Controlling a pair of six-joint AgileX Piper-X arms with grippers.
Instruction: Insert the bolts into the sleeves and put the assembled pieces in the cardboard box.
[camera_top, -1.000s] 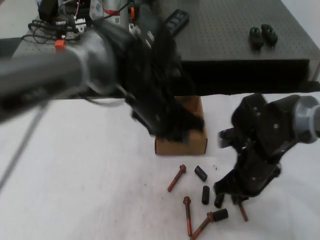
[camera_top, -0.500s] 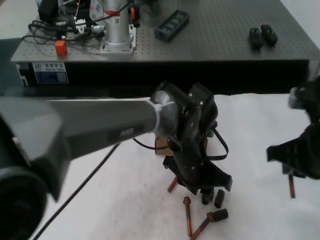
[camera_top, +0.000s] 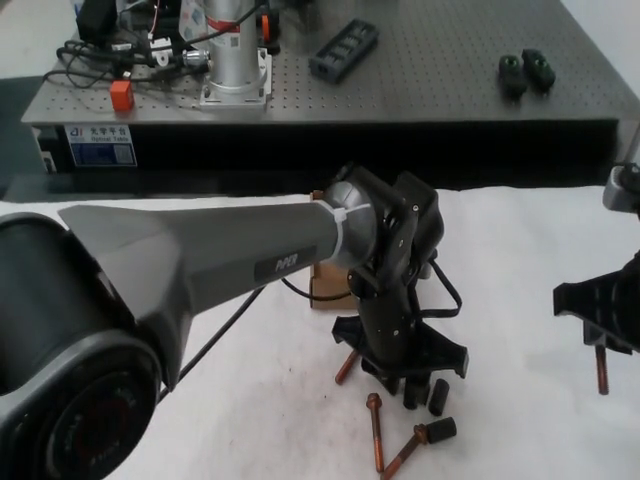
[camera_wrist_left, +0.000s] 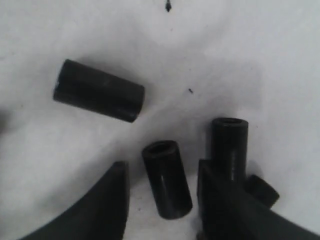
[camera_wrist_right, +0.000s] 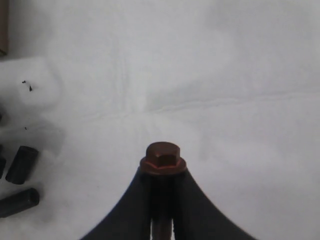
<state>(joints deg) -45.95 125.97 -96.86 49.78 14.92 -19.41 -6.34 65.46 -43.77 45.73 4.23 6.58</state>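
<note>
Right wrist view: bolt pinched between fingers.

- The left gripper is straddling a black sleeve, fingers apart.
- A second sleeve is sitting just beside one finger.
- A third sleeve is lying apart on white cloth.

White cloth, perforated board behind, orange block (beside cables), silver post

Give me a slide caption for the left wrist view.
Open left gripper flanks one black sleeve on the white cloth, other sleeves nearby.
</note>
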